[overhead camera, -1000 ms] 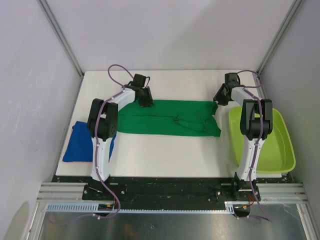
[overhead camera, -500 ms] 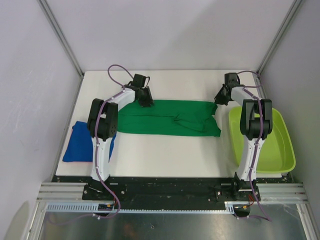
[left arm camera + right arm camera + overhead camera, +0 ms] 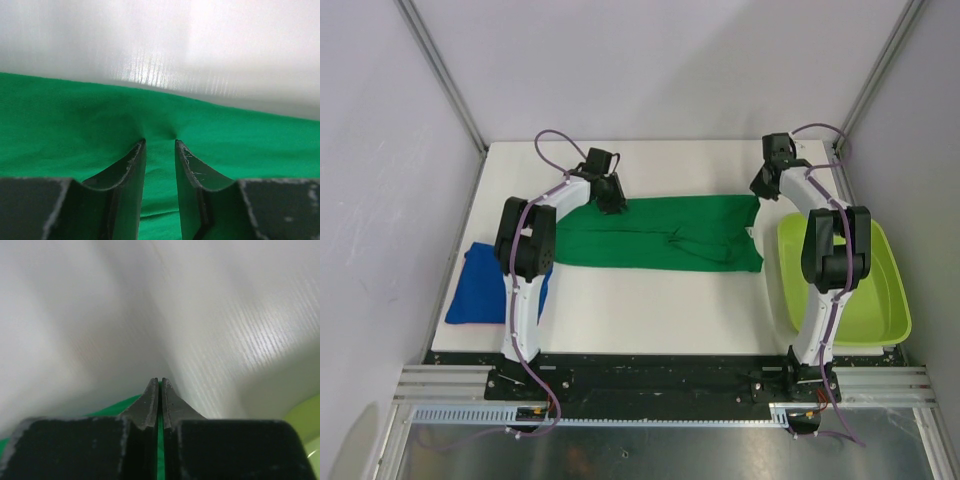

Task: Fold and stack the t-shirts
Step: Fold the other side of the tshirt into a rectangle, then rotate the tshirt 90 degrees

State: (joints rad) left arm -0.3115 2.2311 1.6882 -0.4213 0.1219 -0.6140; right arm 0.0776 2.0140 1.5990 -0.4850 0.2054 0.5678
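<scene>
Royal blue t-shirt [image 3: 480, 285]: folded flat at the table's [image 3: 650, 300] near-left edge, pink hem nearest.
Tub [image 3: 885, 300]: rigid lime plastic, near right.
Dark green t-shirt [image 3: 660, 235]: soft cloth, laid mid-table, long axis left-right.
Left gripper [image 3: 159, 142]: part open over the far-left edge, cloth puckered at the tips.
Right gripper [image 3: 160, 381]: pressed together at the far-right corner; hold cannot be told.

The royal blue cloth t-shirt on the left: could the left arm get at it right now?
Probably yes: the left pincer is part open over the dark green cloth t-shirt. The royal blue cloth t-shirt lies uncovered beside that arm.
</scene>
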